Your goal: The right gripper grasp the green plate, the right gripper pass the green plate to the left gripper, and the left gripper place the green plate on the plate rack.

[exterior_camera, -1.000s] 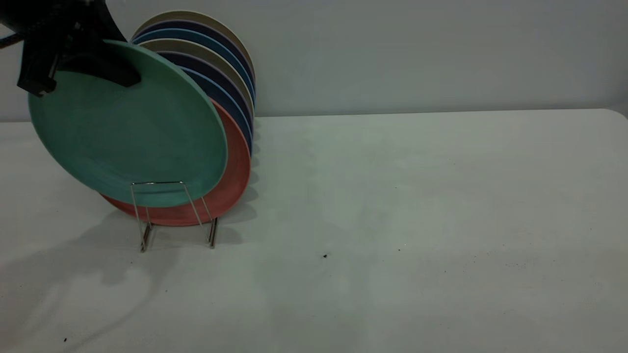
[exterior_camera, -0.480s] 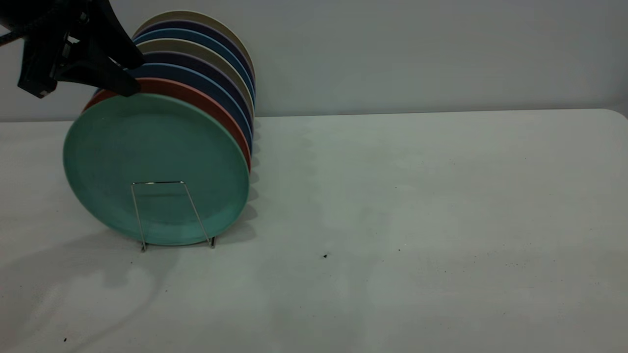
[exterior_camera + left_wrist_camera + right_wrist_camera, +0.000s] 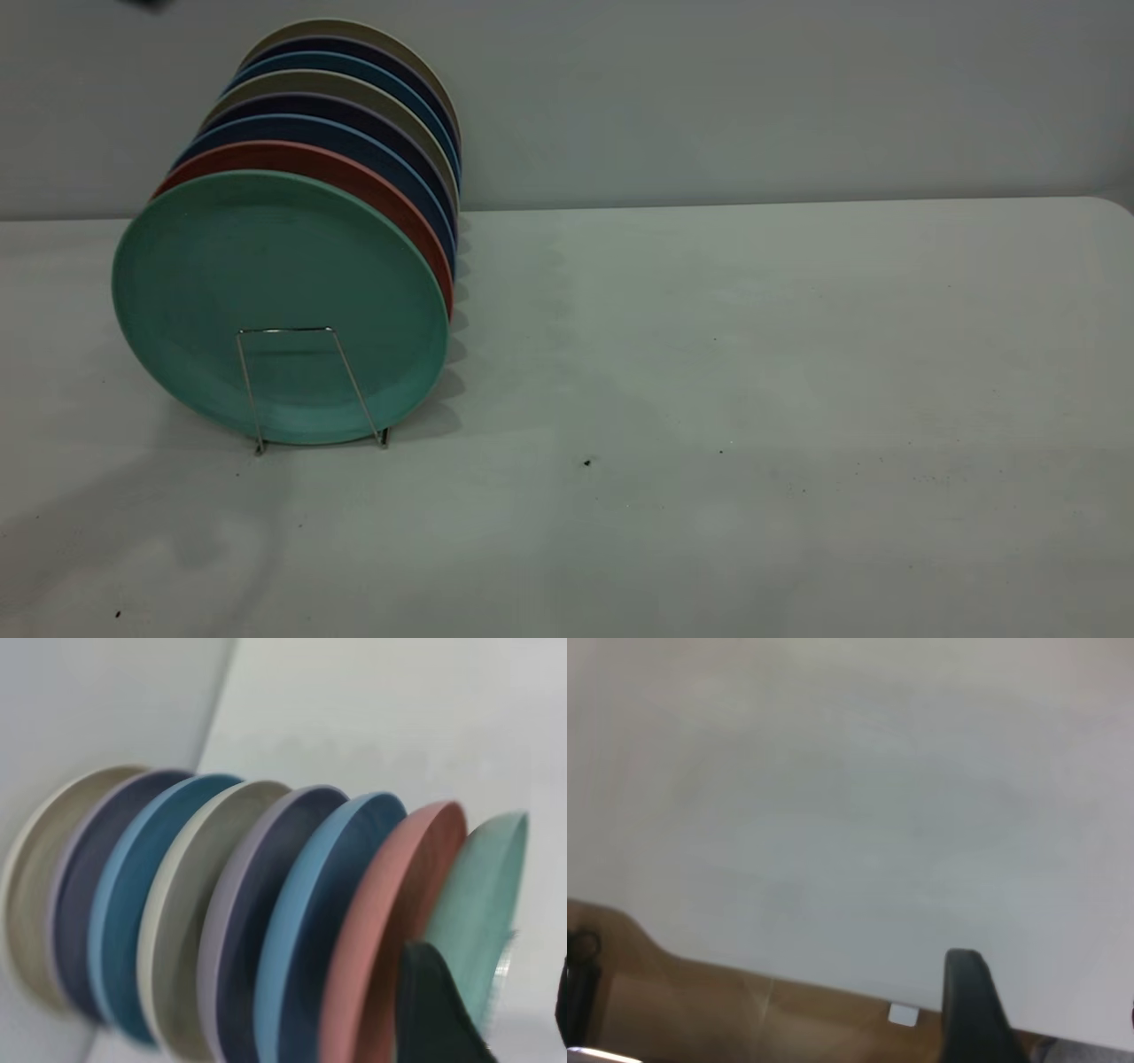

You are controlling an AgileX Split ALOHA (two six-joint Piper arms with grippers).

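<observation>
It looks like a test room. There is a plain white table (image 3: 753, 354) and a bare grey wall (image 3: 753, 97). Plates (image 3: 354, 106) stand in a row

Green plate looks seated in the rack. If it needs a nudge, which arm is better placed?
Left. The left gripper hangs open just above the green plate in the rack; the right gripper faces only bare table.

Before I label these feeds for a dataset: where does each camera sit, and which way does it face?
Exterior: low across the table, facing the green plate in the plate rack; no arm visible.
Left wrist: above the plates, along their rims; the left tool's finger shows.
Right wrist: over bare table; the right tool's finger shows.
Exterior and left wrist share the green plate.
</observation>
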